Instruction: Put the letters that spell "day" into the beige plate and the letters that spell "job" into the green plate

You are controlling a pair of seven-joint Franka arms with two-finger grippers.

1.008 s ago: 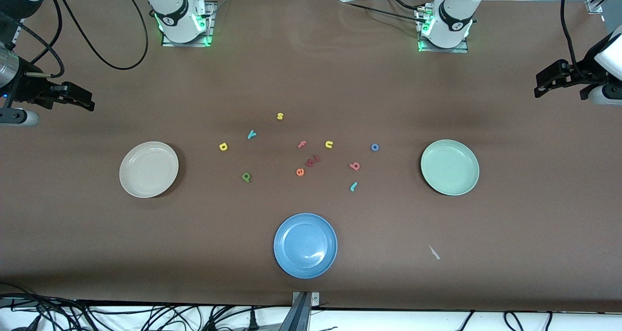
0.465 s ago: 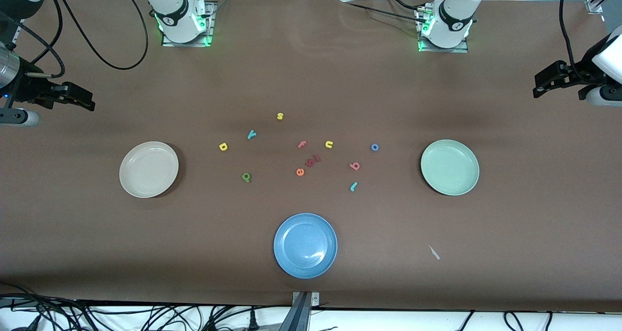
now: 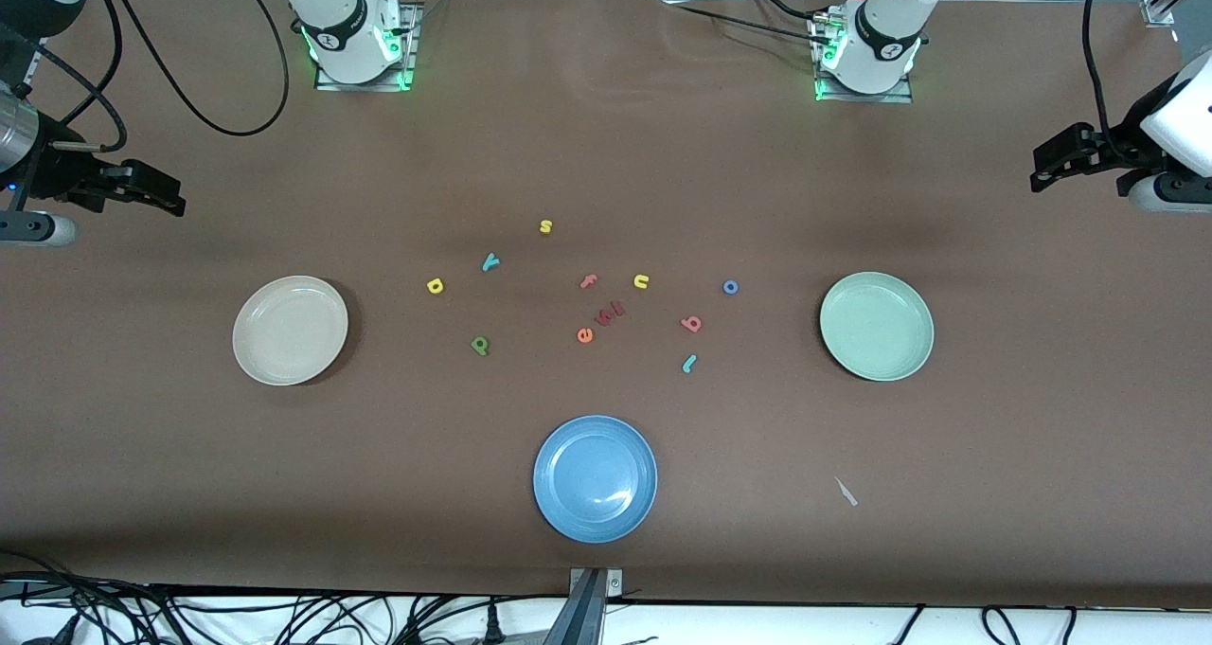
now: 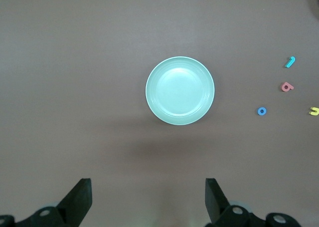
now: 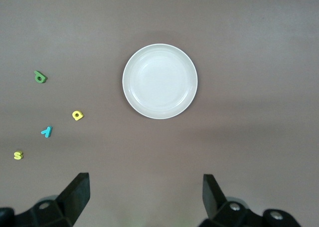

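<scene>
The blue ring "o" [image 3: 730, 287], pink-red "b" [image 3: 692, 323] and teal hooked "j" [image 3: 689, 363] lie flat on the desk [image 3: 606, 134] beside the empty green plate [image 3: 877, 326]; the "day" letters [image 3: 435, 286] lie near the empty beige plate [image 3: 290, 330]. Tiny and thin, each calls for a straight descent with the jaws straddling it. Left gripper [image 3: 1051, 157] and right gripper [image 3: 161, 195] hang at the desk's ends, jaws spread wide, holding nothing.

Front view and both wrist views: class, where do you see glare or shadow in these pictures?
Front view: a pale sheen lies on the blue plate, and a dark shadow edges the beige plate toward the letters. Left wrist view: a soft dark band crosses the table beside the green plate. Right wrist view: even light, beige plate bright but not washed out.
</scene>
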